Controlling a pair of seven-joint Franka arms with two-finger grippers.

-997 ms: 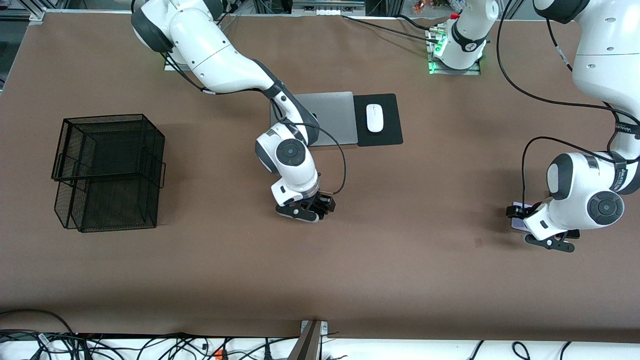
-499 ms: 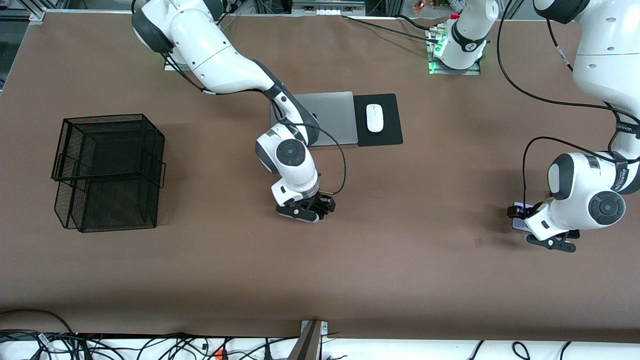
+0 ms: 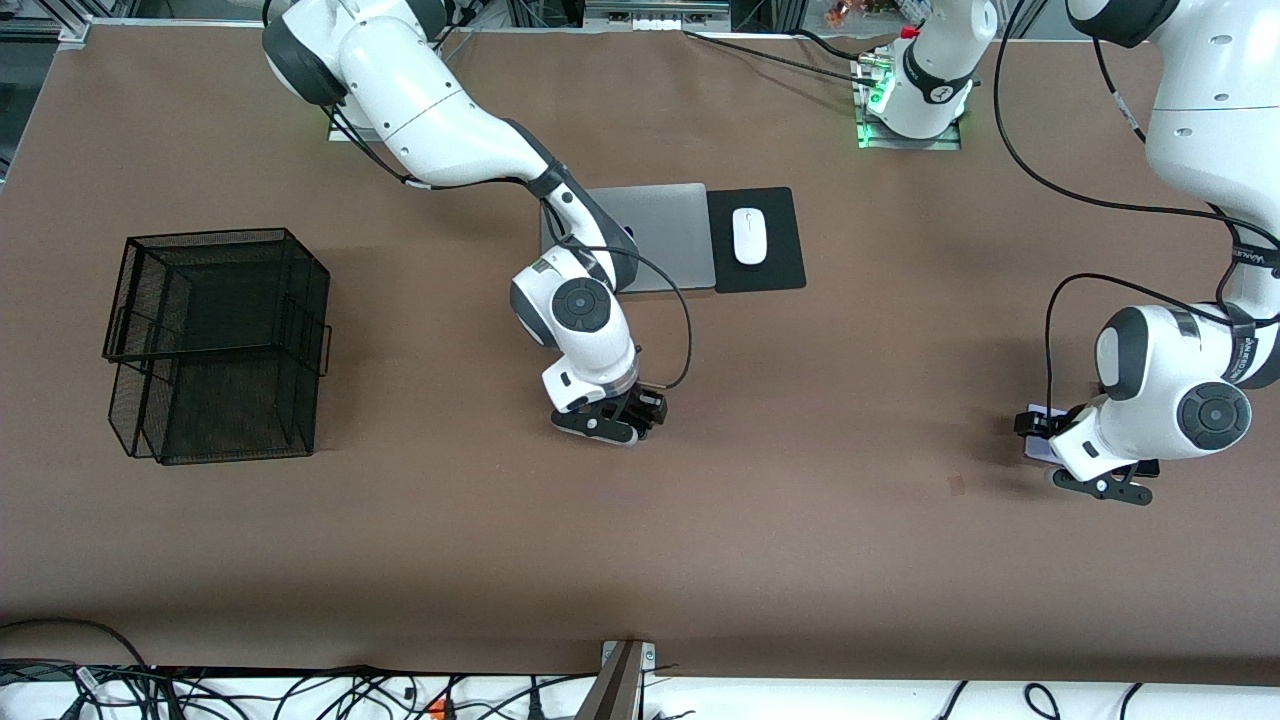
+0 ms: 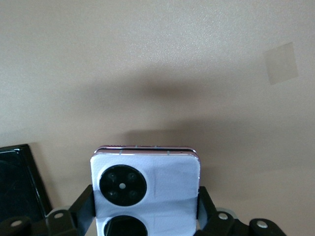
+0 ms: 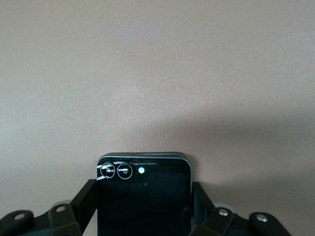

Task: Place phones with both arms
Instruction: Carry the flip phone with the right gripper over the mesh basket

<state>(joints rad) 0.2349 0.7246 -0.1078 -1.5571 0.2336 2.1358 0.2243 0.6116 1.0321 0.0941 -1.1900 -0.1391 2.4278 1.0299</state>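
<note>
Two phones: both were in grip, neither yet set down.
Lilac-white phone: pinched by left gripper, low near the left arm's table end.
Black phone: pinched by right gripper, low at mid-table.
Long black phone: lay beside the lilac one.
Wire basket: likely destination, no phone seen inside.

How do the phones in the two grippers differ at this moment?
The lilac-white phone between the left gripper fingers is pale with two large black circles; the black phone in the right gripper is dark with two small ringed lenses and a lit dot. The lilac-white phone is at the left arm's end of the table; the black phone is mid-table, near the laptop. Both are small, squarish and flanked by fingers.
</note>
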